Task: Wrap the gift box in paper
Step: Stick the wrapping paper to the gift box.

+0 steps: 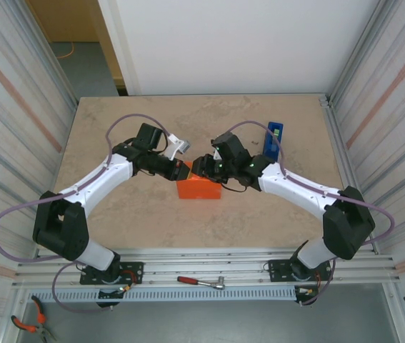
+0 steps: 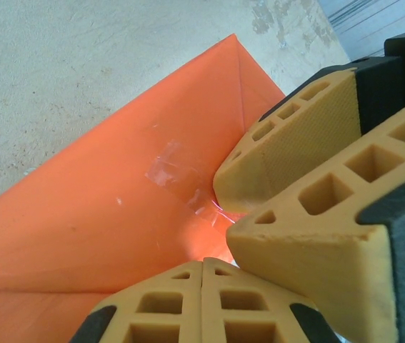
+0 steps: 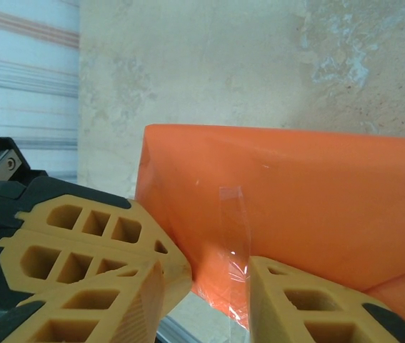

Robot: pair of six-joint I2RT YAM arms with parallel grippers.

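Orange paper (image 1: 198, 189), folded as a box-shaped parcel, lies at the centre of the table (image 1: 273, 221) with clear tape (image 3: 232, 214) over its seam. Left gripper (image 2: 202, 266) clenched, tips at the parcel; right gripper (image 3: 209, 271) parted, astride the taped edge.

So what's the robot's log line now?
bright orange thin paper: folded into box shape; clear tape strip: on paper; left gripper: shut; right gripper: open around tape

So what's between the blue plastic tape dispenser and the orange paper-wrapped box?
The right arm's black wrist sits between the tape dispenser and the box, in the top view.
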